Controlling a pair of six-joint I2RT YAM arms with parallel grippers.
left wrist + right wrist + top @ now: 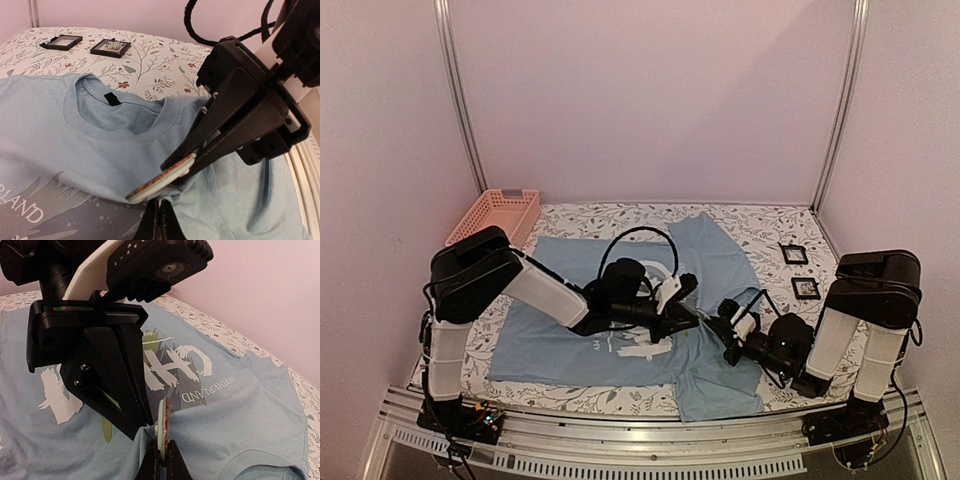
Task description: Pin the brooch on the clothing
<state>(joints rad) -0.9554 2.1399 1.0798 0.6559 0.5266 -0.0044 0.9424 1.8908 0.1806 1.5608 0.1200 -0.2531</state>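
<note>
Pose: the left arm reaches from its base across the light blue T-shirt [542, 342] to the middle of the counter [762, 224]. The right arm stretches low and leftward to meet it. The two sets of fingers come nose to nose over the shirt's chest, just right of the print.

Left fingers [120, 390]: angled down, tips drawn together at the fabric directly under the brooch [162, 181]. Whether they pinch cloth cannot be told.

Right fingers [235, 117]: closed together on the brooch, with the disc held between their tips.

Brooch: a small round disc, seen edge-on in both wrist views. It shows a pale face and an orange-tinted rim with a dark edge. It stands nearly upright in the right wrist view and tilted in the left wrist view. Its lower edge touches the shirt fabric, which bunches up against it.

T-shirt: lies flat on the floral counter. The collar points toward the right, and the white lettering over grey and yellow-green strokes faces up.

Also noted: two small black square frames [799, 270] on the counter at the right, well apart from the fingers, and a pink basket [496, 213] at the far left corner.
</note>
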